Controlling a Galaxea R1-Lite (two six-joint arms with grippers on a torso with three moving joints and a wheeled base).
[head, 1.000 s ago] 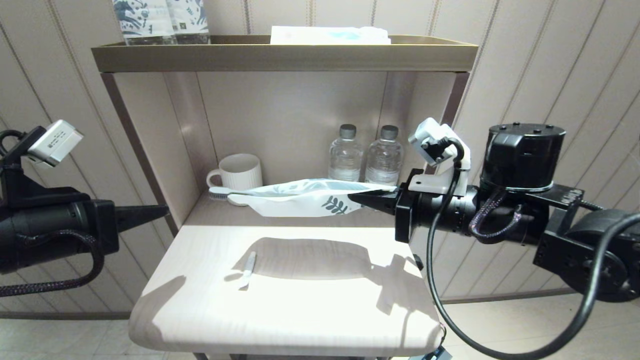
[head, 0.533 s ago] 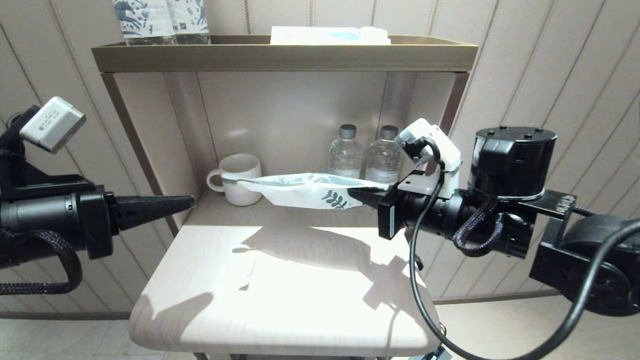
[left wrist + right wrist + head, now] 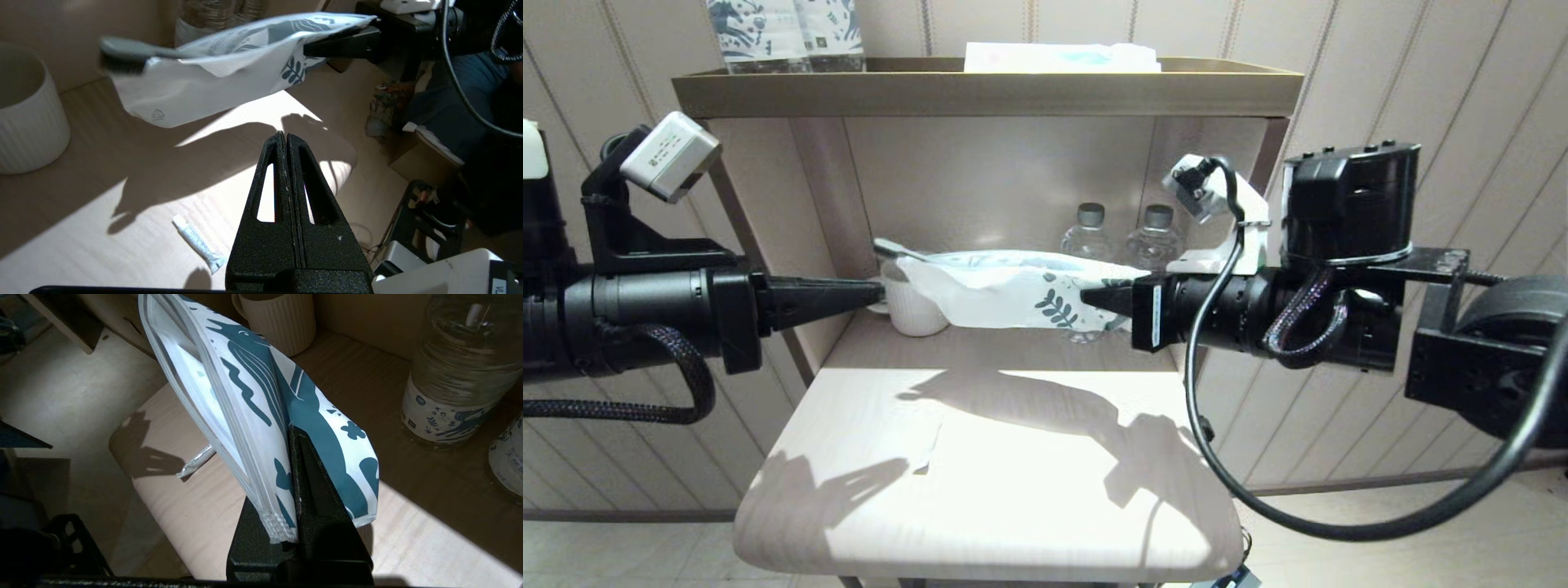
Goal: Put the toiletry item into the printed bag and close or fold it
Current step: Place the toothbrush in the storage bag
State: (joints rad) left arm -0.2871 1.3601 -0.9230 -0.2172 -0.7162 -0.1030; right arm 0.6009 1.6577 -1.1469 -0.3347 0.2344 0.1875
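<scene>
My right gripper (image 3: 1088, 297) is shut on one end of the printed bag (image 3: 1005, 287), a white pouch with teal leaf print, held level in the air in front of the lower shelf. The right wrist view shows the bag (image 3: 245, 396) pinched between the jaws of this gripper (image 3: 292, 430). The toothbrush (image 3: 892, 249) lies in the bag, and its dark bristle head (image 3: 122, 61) sticks out of the far end. My left gripper (image 3: 877, 291) is shut and empty, its tip just left of the bag's free end and below the brush head. It (image 3: 284, 136) sits level with the bag (image 3: 196, 90).
A white ribbed mug (image 3: 916, 310) stands on the lower shelf behind the bag's free end, and two water bottles (image 3: 1090, 230) stand at the back. A small white tube (image 3: 198, 244) lies on the table. Blue-patterned packs (image 3: 784, 33) stand on the top tray (image 3: 980, 90).
My right gripper has lifted the bag and carried it left. My left gripper has risen and moved right, up to the bag's free end.
</scene>
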